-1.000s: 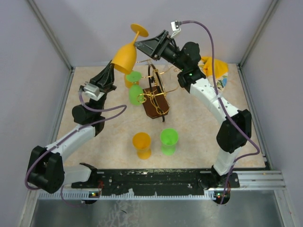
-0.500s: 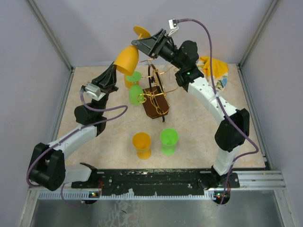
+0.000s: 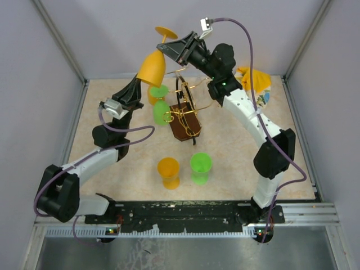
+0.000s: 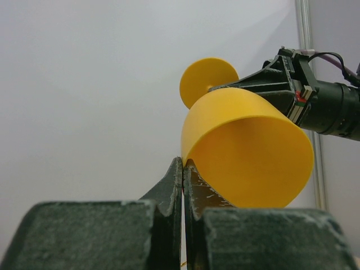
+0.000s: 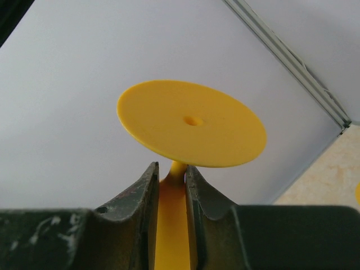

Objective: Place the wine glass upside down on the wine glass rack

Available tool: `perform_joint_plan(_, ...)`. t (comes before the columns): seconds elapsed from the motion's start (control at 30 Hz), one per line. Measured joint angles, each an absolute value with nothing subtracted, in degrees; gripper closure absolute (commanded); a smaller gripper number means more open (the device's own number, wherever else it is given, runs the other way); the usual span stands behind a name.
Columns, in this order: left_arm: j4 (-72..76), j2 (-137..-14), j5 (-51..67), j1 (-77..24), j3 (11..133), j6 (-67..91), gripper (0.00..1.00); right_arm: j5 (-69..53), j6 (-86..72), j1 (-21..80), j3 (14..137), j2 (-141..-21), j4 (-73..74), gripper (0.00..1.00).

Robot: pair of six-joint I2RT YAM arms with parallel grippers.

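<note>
**A:** Yellow plastic, I'd say, not real glass. The wine glass (image 3: 152, 67) has a matte, moulded look, so I judge it light, stiff and unlikely to shatter. Where is it?

**B:** High in the upper middle of the overhead view, well off the counter (image 3: 242, 157). Its mouth points down and to the left, and its foot is uppermost. It hangs above and a little left of the rack (image 3: 185, 112), not touching it.

**A:** What holds it?

**B:** The right end effector (image 3: 166, 48) is clamped on the stem (image 5: 171, 225), where it meets the bowl. Its wrist view shows a finger on each side.

**A:** And the other one?

**B:** The left end effector (image 3: 138, 84) has its fingers pressed together, with the tips at the bowl's rim. I cannot tell whether they pinch the thin wall or only touch it.

**A:** Is the stem the right place to hold?

**B:** I think so. It is narrow enough to close on fully, and the wide foot acts as a stop if the glass slides. But smooth round plastic can swivel between flat fingers, and the bowl's weight sits off to one side. A firm squeeze seems called for.

**A:** And for hanging?

**B:** The foot must be free to slip over the wire arms, so this hold near the bowl may suit well. A green and a yellow glass sit at the rack's left side, so room there looks tight.
</note>
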State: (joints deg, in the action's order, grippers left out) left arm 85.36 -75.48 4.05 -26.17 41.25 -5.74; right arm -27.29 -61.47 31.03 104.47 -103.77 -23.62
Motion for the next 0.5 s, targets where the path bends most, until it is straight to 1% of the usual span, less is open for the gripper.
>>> perform_joint_plan(0.13, 85.71, -76.29, 3.75, -26.94, 41.28, -5.76, 0.97, -27.07, -60.01, 31.05, 106.85, -104.6, -21.74, 0.83)
perform_joint_plan(0.23, 85.76, -76.69, 3.29, -27.27, 41.28, -5.78, 0.92, -27.03, -58.96, 31.14, 109.34, -105.89, -19.97, 0.85)
perform_joint_plan(0.3, 85.73, -76.77, 3.16, -27.53, 41.28, -5.78, 0.83, -27.03, -58.41, 31.18, 110.24, -106.34, -19.4, 0.87)
perform_joint_plan(0.4, 85.47, -76.79, 3.27, -27.9, 41.28, -5.87, 0.64, -26.57, -56.51, 31.38, 110.78, -106.43, -18.04, 0.91)
perform_joint_plan(0.47, 85.25, -76.79, 3.6, -28.25, 41.25, -6.09, 0.54, -26.11, -54.41, 31.79, 110.8, -106.43, -16.73, 0.94)
perform_joint_plan(0.5, 85.23, -76.77, 3.81, -28.38, 41.21, -6.07, 0.51, -25.74, -53.17, 32.03, 110.8, -106.43, -15.68, 0.95)
